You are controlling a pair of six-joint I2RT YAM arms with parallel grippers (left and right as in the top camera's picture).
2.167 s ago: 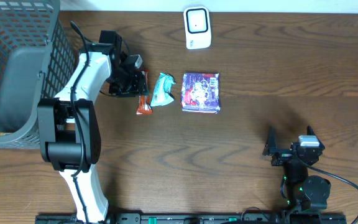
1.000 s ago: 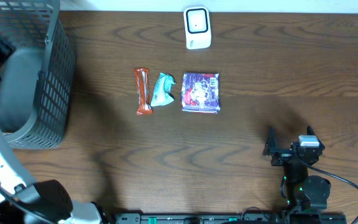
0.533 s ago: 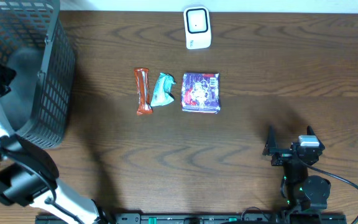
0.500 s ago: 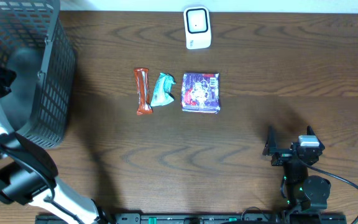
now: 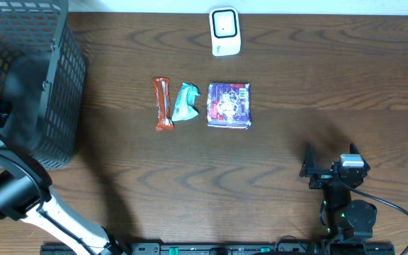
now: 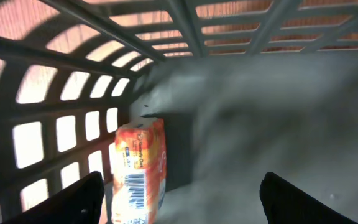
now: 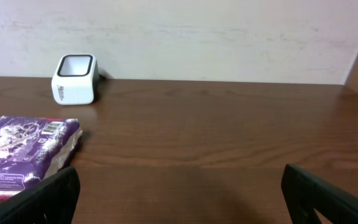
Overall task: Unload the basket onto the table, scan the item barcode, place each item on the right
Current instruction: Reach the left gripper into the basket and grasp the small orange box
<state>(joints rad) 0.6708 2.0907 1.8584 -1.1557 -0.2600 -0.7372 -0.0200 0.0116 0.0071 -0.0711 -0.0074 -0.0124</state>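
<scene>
Currently | left end effector hovering wide, empty, inside basket | orange packet leaning on its wall, likely still to be scanned | right end effector idling wide

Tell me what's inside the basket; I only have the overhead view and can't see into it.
Observer: From the left wrist view, an orange packet stands against the mesh wall of the basket.
Operator: Is the left gripper holding it?
Observer: No. The left gripper has its jaws apart with nothing between them; the packet sits ahead, off to the left.
Operator: Any barcode showing?
Observer: Yes, a barcode on the packet's lower part faces the wrist camera.
</scene>
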